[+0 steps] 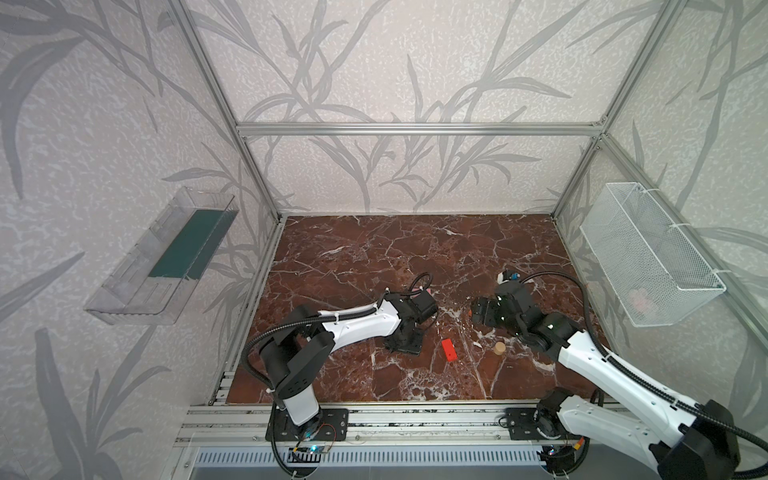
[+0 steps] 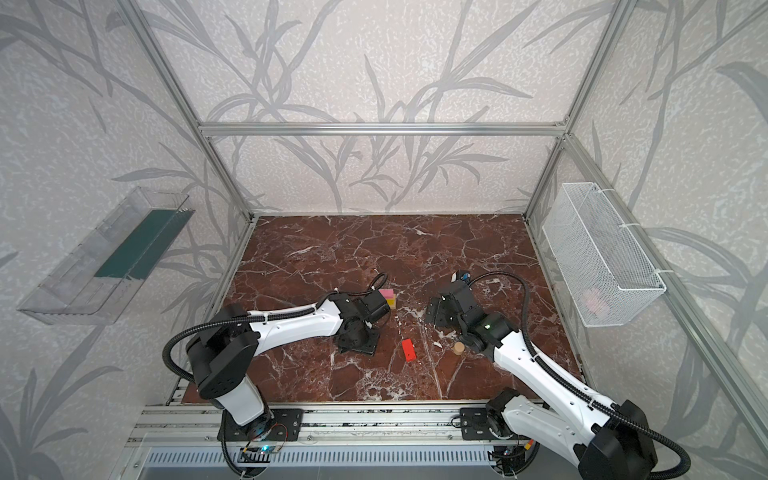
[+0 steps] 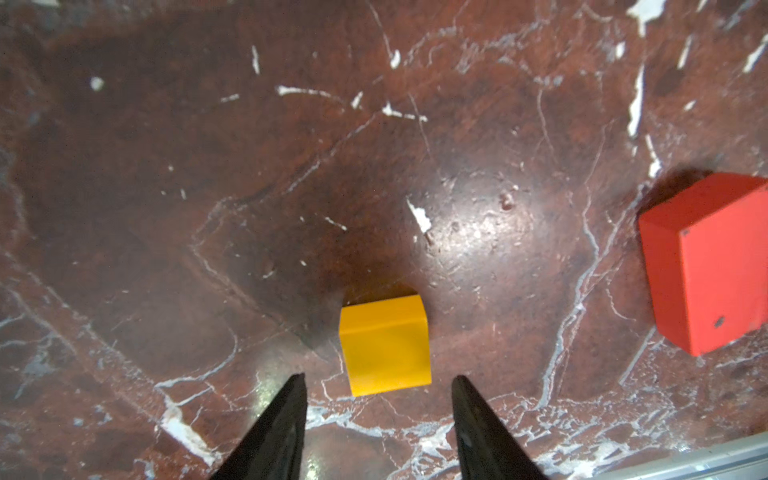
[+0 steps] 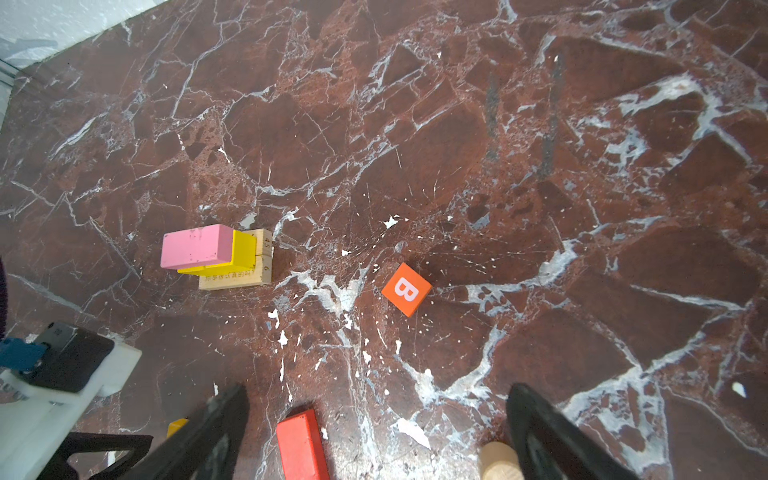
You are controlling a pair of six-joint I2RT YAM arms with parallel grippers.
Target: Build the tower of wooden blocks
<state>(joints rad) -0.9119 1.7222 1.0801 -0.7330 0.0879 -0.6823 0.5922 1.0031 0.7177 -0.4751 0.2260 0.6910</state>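
- Tower (image 4: 216, 257): part-built, toward the middle of the worktop (image 4: 415, 124). Two tan planks (image 4: 249, 280) form the base, with a yellow layer (image 4: 243, 249) above and a pink brick (image 4: 195, 245) on top, overhanging one side. Judged easy to topple with a knock.
- Yellow-orange cube (image 3: 384, 345): loose on the worktop, just ahead of the left gripper (image 3: 378, 376). Painted wood, so likely light, stiff and somewhat slick. Best taken across two opposite flat faces.
- Left gripper: jaws apart, clear of the cube on both sides, holding nothing.
- Orange cube (image 4: 406, 289), marked B: loose, turned at an angle, between the tower and the right gripper (image 4: 378, 388).
- Right gripper: jaws spread wide, empty.
- Red brick (image 4: 301, 444): lying flat near the yellow-orange cube. Grip across the narrow width.
- Cylinder (image 4: 500, 461): tan, apparently on end. May roll if tipped.
- Wire basket (image 1: 648, 257) and clear tray (image 1: 162, 257): wall-mounted, well apart from the blocks.
- Obstruction: the left arm (image 2: 299, 320) lies just beside the tower.
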